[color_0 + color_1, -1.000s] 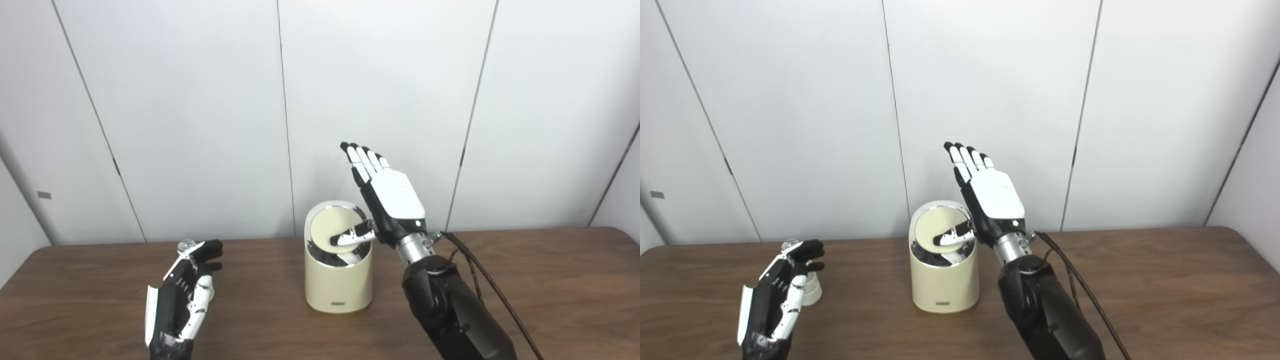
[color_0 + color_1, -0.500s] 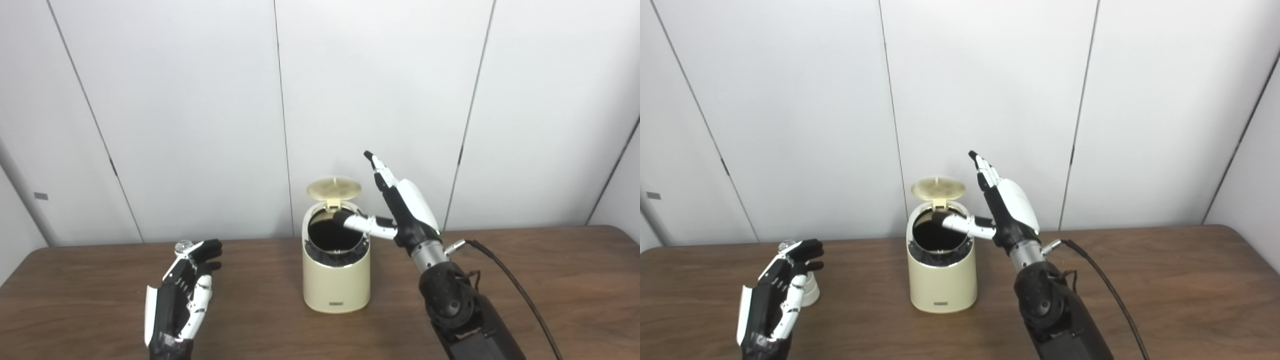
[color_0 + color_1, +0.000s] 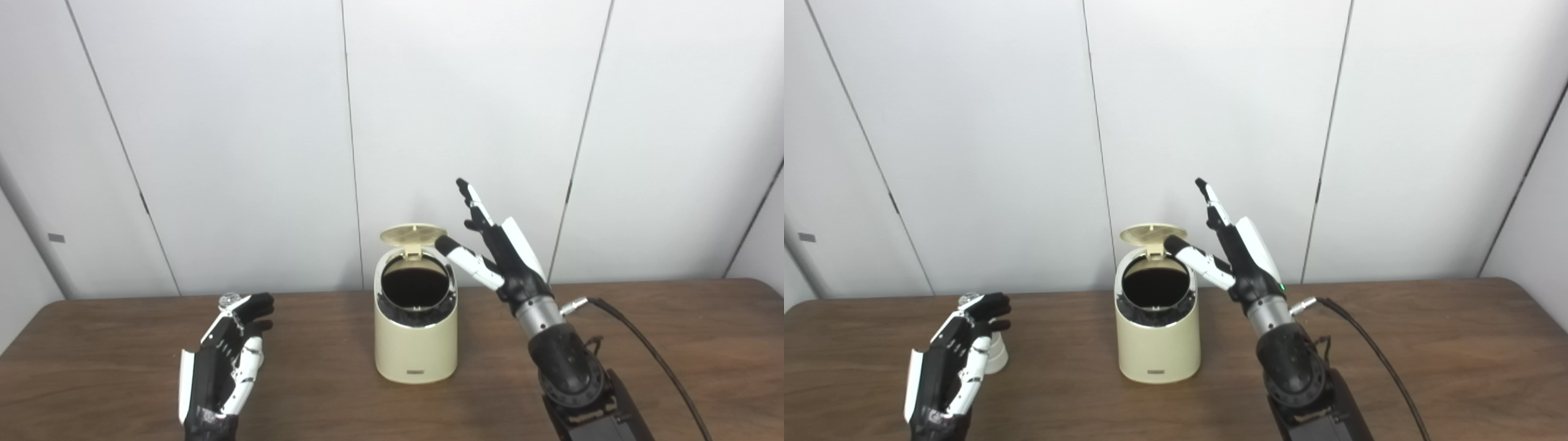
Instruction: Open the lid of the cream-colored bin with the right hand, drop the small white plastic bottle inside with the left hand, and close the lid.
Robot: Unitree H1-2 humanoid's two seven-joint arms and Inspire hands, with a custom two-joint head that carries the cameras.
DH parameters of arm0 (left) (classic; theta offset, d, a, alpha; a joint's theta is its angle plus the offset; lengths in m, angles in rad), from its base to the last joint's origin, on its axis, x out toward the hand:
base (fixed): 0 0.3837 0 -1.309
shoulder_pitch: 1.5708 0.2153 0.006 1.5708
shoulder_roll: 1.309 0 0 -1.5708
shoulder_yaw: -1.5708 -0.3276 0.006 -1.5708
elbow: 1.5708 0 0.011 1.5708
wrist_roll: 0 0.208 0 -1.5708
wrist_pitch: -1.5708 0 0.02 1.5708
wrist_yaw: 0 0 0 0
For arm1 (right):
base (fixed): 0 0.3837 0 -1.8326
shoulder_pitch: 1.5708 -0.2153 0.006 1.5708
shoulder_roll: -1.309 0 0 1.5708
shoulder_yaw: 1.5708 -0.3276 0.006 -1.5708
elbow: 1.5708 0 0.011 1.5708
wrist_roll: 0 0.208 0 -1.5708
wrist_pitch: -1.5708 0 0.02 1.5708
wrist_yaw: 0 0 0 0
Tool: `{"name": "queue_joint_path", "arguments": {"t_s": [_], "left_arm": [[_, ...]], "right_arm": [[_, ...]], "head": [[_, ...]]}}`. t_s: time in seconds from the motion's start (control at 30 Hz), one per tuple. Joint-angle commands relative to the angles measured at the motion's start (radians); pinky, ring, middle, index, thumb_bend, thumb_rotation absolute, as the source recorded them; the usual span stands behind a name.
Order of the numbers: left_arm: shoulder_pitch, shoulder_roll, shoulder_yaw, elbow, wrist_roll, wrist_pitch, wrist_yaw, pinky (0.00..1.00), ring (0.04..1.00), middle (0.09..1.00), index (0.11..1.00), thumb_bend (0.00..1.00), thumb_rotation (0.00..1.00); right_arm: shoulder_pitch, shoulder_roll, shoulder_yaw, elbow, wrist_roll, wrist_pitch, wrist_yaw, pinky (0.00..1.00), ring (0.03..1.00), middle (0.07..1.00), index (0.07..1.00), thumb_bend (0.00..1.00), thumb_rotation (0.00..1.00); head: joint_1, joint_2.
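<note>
Right hand (image 3: pixel 505 257): spread, empty, thumb tip at lid (image 3: pixel 412 233) edge, bin's 2 o'clock. Left hand (image 3: pixel 952 361): fingers loosely apart, empty, bottle (image 3: pixel 992 352) just behind it. Bottle: at bin's 9 o'clock, likely light, stiff, slick; grip round its body. Bin (image 3: pixel 416 331): mid-table (image 3: pixel 674 343), lid upright, mouth open.

Cream bin (image 3: pixel 416 346) on a dark brown wood-grain surface (image 3: pixel 674 361), white panels (image 3: pixel 478 110) behind.
The lid (image 3: pixel 412 234) is cream with a faint grid underside; the bin's inside is black with a chrome rim. Both the left hand (image 3: pixel 223 361) and the right hand (image 3: pixel 499 254) are black and white. The small bottle (image 3: pixel 995 355) is white with a silvery cap.
</note>
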Motion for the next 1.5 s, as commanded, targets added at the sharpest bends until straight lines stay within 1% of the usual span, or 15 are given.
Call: {"name": "queue_joint_path", "arguments": {"t_s": [0.0, 0.1, 0.13, 0.17, 0.2, 0.27, 0.37, 0.4, 0.47, 0.77, 0.97, 1.1, 1.23, 1.37, 1.47], "left_arm": [[-0.023, 0.005, 0.002, -0.018, 0.013, -0.030, 0.002, 0.68, 0.747, 0.746, 0.720, 0.22, 0.55], [-0.023, 0.006, 0.002, -0.018, 0.013, -0.030, 0.001, 0.68, 0.748, 0.747, 0.718, 0.22, 0.55], [-0.023, 0.006, 0.002, -0.019, 0.009, -0.029, -0.001, 0.69, 0.749, 0.748, 0.720, 0.22, 0.55], [-0.023, 0.006, 0.003, -0.019, 0.004, -0.029, -0.003, 0.69, 0.750, 0.750, 0.723, 0.22, 0.55], [-0.023, 0.006, 0.003, -0.019, 0.001, -0.029, -0.005, 0.69, 0.751, 0.750, 0.724, 0.22, 0.55], [-0.023, 0.009, 0.003, -0.019, 0.003, -0.030, -0.006, 0.69, 0.751, 0.748, 0.718, 0.21, 0.55], [-0.023, 0.013, 0.001, -0.019, 0.009, -0.031, -0.005, 0.69, 0.750, 0.747, 0.714, 0.22, 0.55], [-0.023, 0.014, 0.001, -0.018, 0.010, -0.031, -0.005, 0.69, 0.750, 0.747, 0.715, 0.22, 0.55], [-0.023, 0.015, 0.001, -0.016, 0.011, -0.031, -0.004, 0.68, 0.749, 0.747, 0.718, 0.22, 0.56], [-0.023, 0.024, 0.005, -0.008, -0.001, -0.031, -0.010, 0.69, 0.749, 0.745, 0.719, 0.23, 0.56], [-0.021, 0.029, 0.013, 0.004, -0.022, -0.030, -0.024, 0.69, 0.752, 0.750, 0.726, 0.23, 0.56], [-0.018, 0.031, 0.018, 0.007, -0.024, -0.031, -0.030, 0.69, 0.754, 0.753, 0.731, 0.22, 0.58], [-0.015, 0.030, 0.025, 0.000, -0.025, -0.031, -0.031, 0.69, 0.751, 0.749, 0.724, 0.21, 0.57], [-0.023, 0.031, 0.040, -0.050, -0.060, -0.022, -0.042, 0.66, 0.727, 0.741, 0.722, 0.22, 0.58], [-0.030, 0.043, 0.050, -0.111, -0.095, -0.003, -0.056, 0.68, 0.724, 0.747, 0.733, 0.28, 0.62]], "right_arm": [[-0.027, -0.008, -0.015, -0.049, 0.021, -0.087, -0.020, 0.92, 0.994, 1.000, 1.000, 0.81, 0.99], [0.001, -0.002, -0.035, -0.071, 0.044, -0.133, -0.039, 0.93, 1.000, 1.000, 1.000, 0.78, 1.00], [0.011, 0.003, -0.045, -0.077, 0.056, -0.157, -0.050, 0.93, 0.996, 1.000, 0.995, 0.73, 1.00], [0.024, 0.009, -0.058, -0.083, 0.074, -0.188, -0.064, 0.92, 0.985, 0.997, 0.984, 0.64, 1.00], [0.035, 0.016, -0.071, -0.087, 0.088, -0.221, -0.079, 0.89, 0.966, 0.979, 0.961, 0.49, 1.00], [0.057, 0.026, -0.095, -0.082, 0.116, -0.308, -0.111, 0.80, 0.906, 0.920, 0.893, 0.27, 0.99], [0.085, 0.032, -0.123, -0.070, 0.172, -0.403, -0.121, 0.75, 0.860, 0.876, 0.839, 0.17, 0.94], [0.098, 0.032, -0.133, -0.072, 0.180, -0.418, -0.126, 0.78, 0.855, 0.861, 0.825, 0.14, 0.92], [0.116, 0.033, -0.148, -0.073, 0.186, -0.436, -0.132, 0.82, 0.862, 0.853, 0.809, 0.13, 0.89], [0.206, 0.003, -0.188, 0.002, 0.266, -0.574, -0.119, 0.82, 0.886, 0.876, 0.821, 0.24, 0.88], [0.266, -0.015, -0.188, 0.033, 0.236, -0.578, -0.163, 0.82, 0.880, 0.870, 0.831, 0.22, 0.84], [0.299, -0.032, -0.171, 0.067, 0.266, -0.579, -0.165, 0.83, 0.880, 0.876, 0.831, 0.22, 0.75], [0.298, -0.037, -0.151, 0.081, 0.252, -0.579, -0.198, 0.82, 0.876, 0.877, 0.832, 0.24, 0.75], [0.294, -0.049, -0.133, 0.090, 0.238, -0.579, -0.223, 0.82, 0.881, 0.879, 0.831, 0.24, 0.77], [0.292, -0.059, -0.128, 0.098, 0.238, -0.579, -0.232, 0.83, 0.885, 0.877, 0.827, 0.23, 0.74]], "head": [[-0.001, 0.000], [0.000, -0.001], [0.000, -0.001], [-0.001, -0.002], [-0.001, -0.003], [-0.001, -0.003], [-0.004, -0.003], [-0.004, -0.003], [-0.003, -0.003], [-0.002, -0.012], [-0.009, -0.019], [-0.004, -0.023], [0.005, -0.027], [0.015, -0.030], [0.026, -0.032]]}}
